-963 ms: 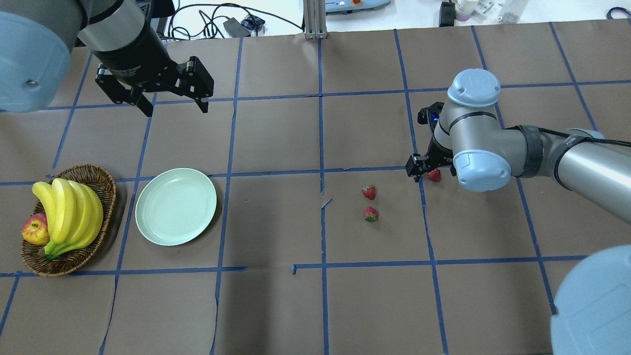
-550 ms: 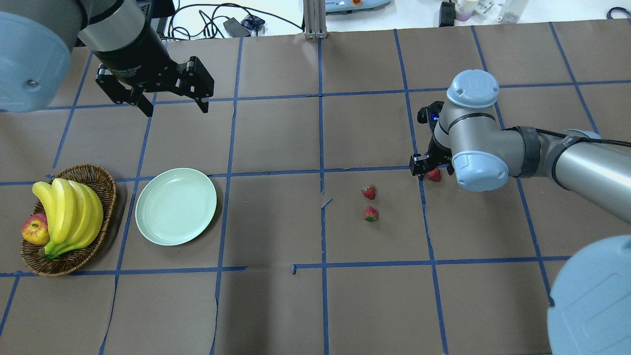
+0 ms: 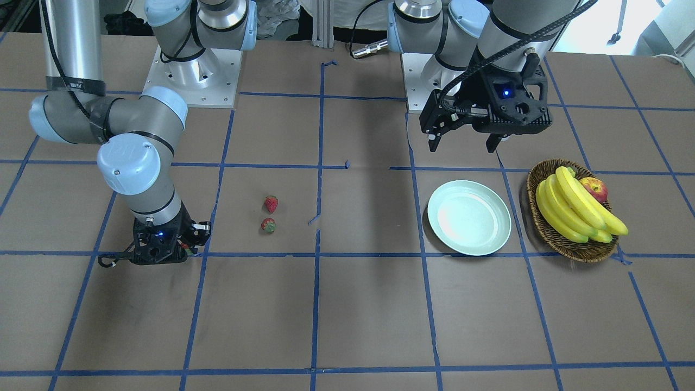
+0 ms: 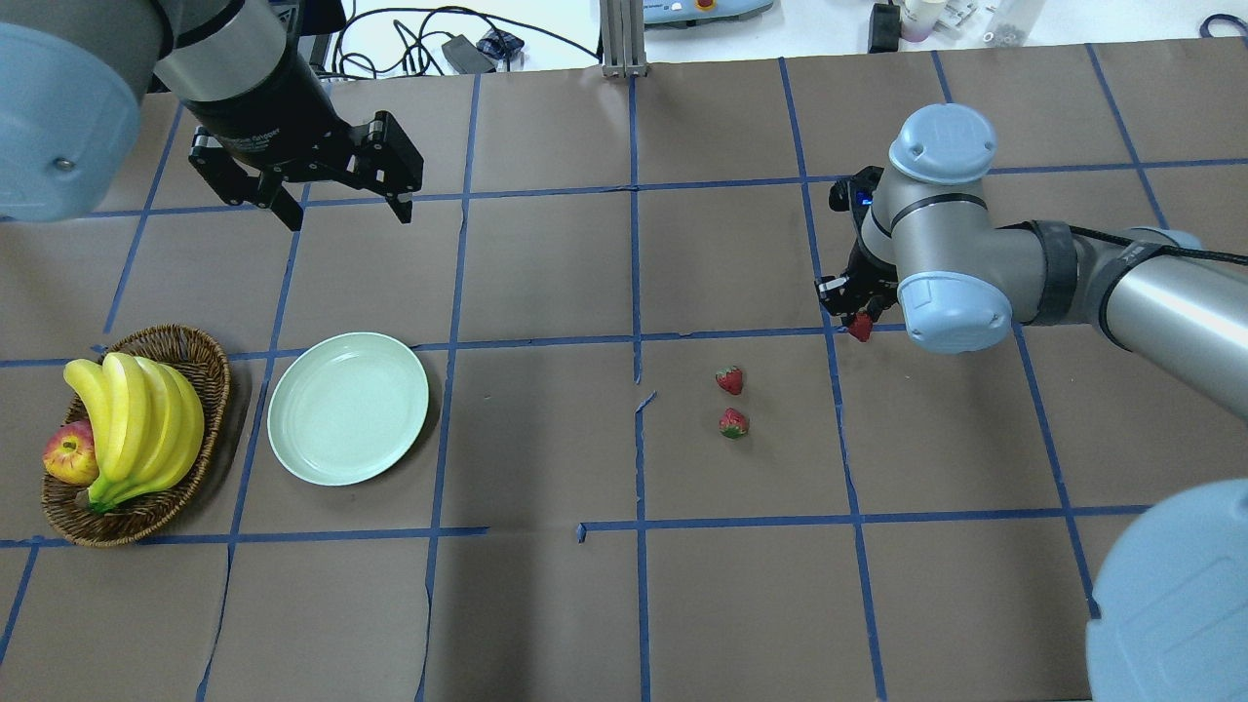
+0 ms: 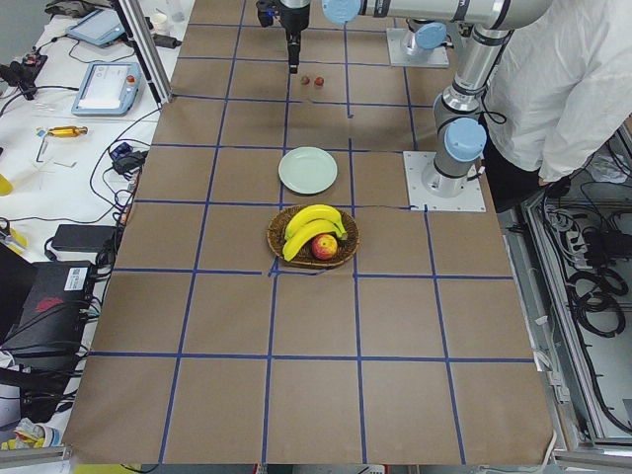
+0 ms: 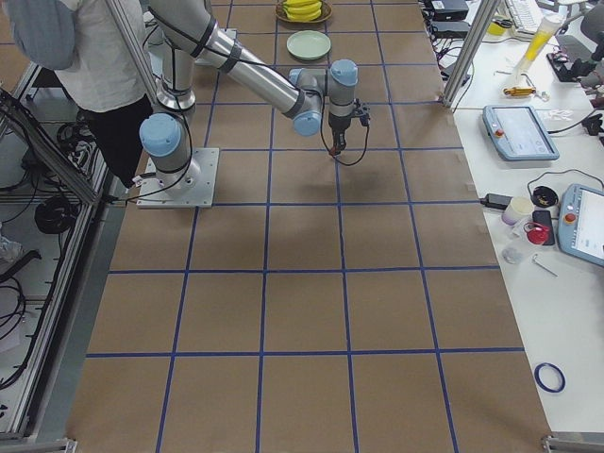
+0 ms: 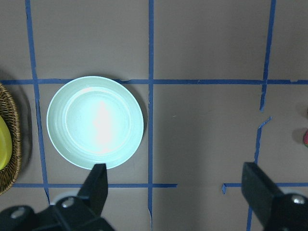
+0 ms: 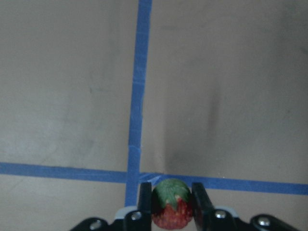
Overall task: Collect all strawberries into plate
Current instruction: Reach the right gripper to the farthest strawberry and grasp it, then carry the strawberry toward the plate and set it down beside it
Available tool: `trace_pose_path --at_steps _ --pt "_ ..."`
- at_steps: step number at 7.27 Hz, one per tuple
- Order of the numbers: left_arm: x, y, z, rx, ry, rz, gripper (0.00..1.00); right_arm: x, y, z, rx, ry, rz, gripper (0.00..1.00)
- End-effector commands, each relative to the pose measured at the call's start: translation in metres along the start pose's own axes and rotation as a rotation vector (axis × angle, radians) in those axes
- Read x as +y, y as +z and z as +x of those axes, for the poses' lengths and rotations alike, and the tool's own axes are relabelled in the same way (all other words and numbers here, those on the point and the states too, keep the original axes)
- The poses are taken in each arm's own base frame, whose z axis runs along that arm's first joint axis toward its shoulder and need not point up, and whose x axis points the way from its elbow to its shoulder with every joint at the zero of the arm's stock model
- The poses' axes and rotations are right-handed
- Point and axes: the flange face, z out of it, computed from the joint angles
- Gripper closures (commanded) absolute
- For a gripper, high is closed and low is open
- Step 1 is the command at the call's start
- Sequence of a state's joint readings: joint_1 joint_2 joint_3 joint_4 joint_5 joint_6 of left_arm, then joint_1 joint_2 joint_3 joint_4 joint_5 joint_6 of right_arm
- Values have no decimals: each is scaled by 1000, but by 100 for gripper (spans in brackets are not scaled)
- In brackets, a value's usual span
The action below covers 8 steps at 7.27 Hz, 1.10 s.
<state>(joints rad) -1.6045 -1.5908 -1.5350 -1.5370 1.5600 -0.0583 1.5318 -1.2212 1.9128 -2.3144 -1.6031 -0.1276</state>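
My right hand (image 8: 171, 191) is narrowed onto one strawberry (image 8: 171, 214), pinched between both fingers with its green cap facing toward the wrist, above the desk (image 4: 546, 273). A second strawberry (image 4: 729, 379) and a third strawberry (image 4: 733, 423) lie near each other on the desk, well apart from the plate (image 4: 348, 408). My left hand (image 4: 347, 216) hangs spread wide and holds nothing; the wrist view shows the plate below it.

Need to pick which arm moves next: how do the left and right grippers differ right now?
The right gripper is shut on a strawberry; the left gripper is open and empty. The left hangs near the plate; the right is far from it, by two loose strawberries. Both point down.
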Motion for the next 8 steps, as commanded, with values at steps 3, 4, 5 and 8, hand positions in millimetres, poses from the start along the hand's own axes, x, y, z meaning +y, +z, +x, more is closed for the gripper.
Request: trace_pose_path --at_steps 3,4,5,8 --pt "1 -1 0 2 0 1 0 -7 -116 -207 -95 237 34 100" --pt "1 -1 0 2 0 1 0 20 -104 -258 -96 239 -10 100" --pt "1 0 0 1 0 -1 0 43 -69 -306 -126 234 -89 100" --pt "1 -1 0 2 2 1 0 54 -8 -333 -112 199 -139 100"
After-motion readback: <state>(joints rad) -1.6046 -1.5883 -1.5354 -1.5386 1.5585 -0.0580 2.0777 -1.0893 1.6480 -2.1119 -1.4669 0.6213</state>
